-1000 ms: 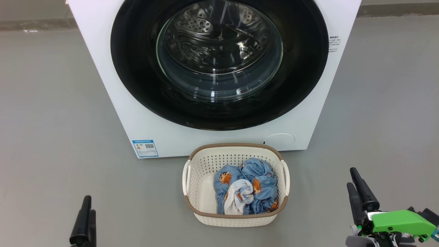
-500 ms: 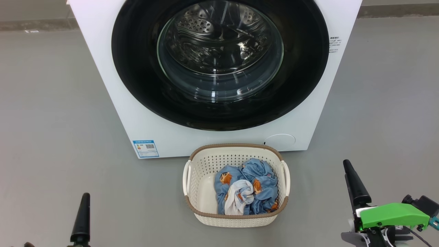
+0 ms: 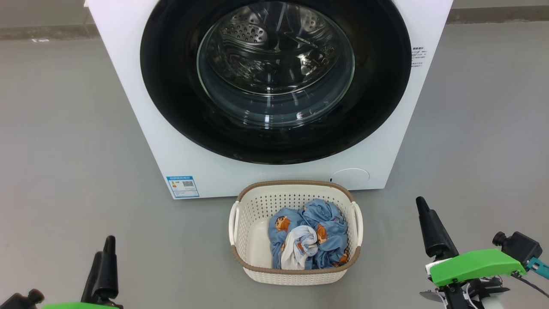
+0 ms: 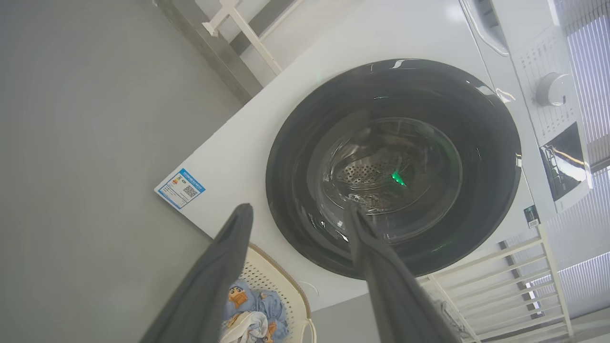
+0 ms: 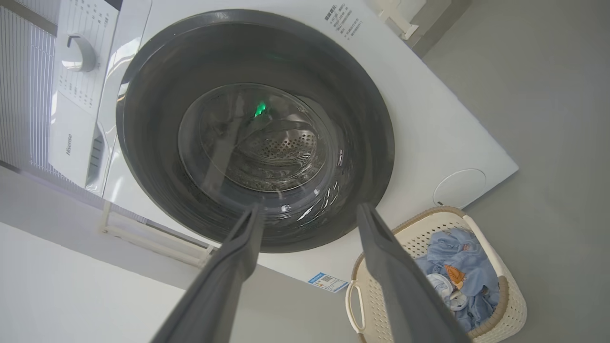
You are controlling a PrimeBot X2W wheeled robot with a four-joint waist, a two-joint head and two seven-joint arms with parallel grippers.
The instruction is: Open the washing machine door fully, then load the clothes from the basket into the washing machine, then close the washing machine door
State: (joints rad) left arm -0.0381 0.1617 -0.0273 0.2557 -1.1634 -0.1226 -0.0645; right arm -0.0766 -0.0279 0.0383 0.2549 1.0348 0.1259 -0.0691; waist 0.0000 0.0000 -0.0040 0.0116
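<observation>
- My left gripper (image 3: 104, 249), low at the left edge, has crept up a touch and turned, so a sliver of its green housing now shows under it. In the left wrist view its two fingers stand apart with nothing between them, looking up at the lower left of the door.
- The washing machine (image 3: 141, 141) has not budged; the tiny shift of the whole picture I put down to the head camera. The washing machine door (image 3: 274, 143) is still flush shut, with the steel drum showing through its glass bowl.
- The basket (image 3: 296, 271) sits on the floor just in front of the machine, below the door. The clothes (image 3: 326, 231) are still bundled across its middle and right, the white piece near the front, untouched.
- My right gripper (image 3: 422, 208) shows the real change: it has climbed and swung inward, toward the basket side. Its fingers are spread and empty, and the right wrist view looks along them at the door's lower rim.
- My reading is that both arms are leaving rest for the door, right arm leading. Opening has not begun, and nothing is loaded. I cannot make out where the door is meant to be gripped.
</observation>
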